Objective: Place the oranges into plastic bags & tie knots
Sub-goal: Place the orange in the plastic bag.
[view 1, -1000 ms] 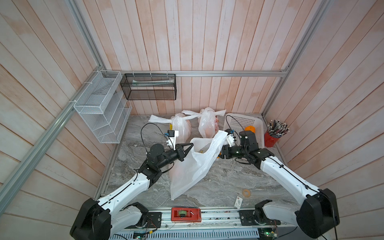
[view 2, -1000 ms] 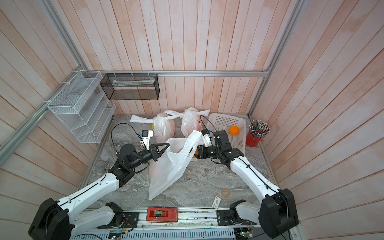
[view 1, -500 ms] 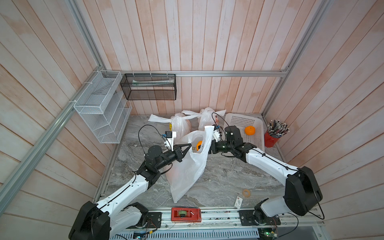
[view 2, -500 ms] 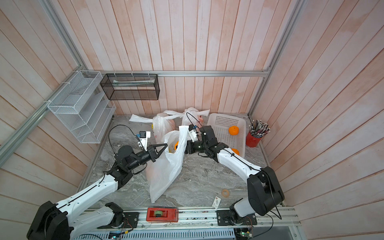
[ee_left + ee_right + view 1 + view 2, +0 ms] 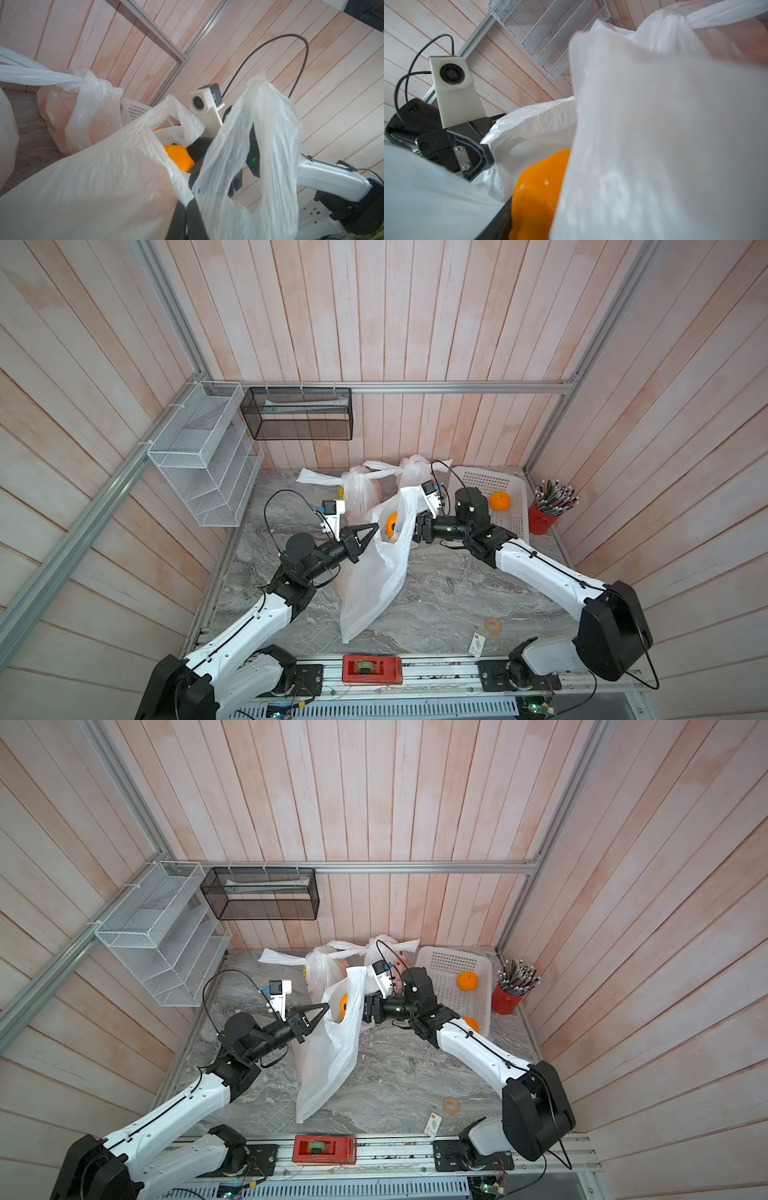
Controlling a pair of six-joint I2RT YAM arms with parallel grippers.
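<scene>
The left gripper (image 5: 375, 526) has its jaws together, pinched on the rim of the open plastic bag (image 5: 374, 585), and holds that side of the mouth up off the marble tabletop (image 5: 436, 597). The bag's lower part slumps onto the tabletop towards the robot.

The right gripper (image 5: 192, 161) reaches into the mouth from the opposite side, with the far handle strip draped over it. It is clamped on an orange (image 5: 391, 524). In the left wrist view, the fruit sits between its dark fingers (image 5: 197, 166), just inside the bag's opening and above the bottom. The orange lies between the two grippers, near the left one's tip but apart from it.

Behind them stand two filled bags (image 5: 360, 493), each closed with a knot (image 5: 352, 473). To their right is the white perforated basket (image 5: 482, 483), with a second orange (image 5: 499, 501) lying in it. In a top view a third orange (image 5: 470, 1024) shows at the basket's near edge, beside the right arm.
</scene>
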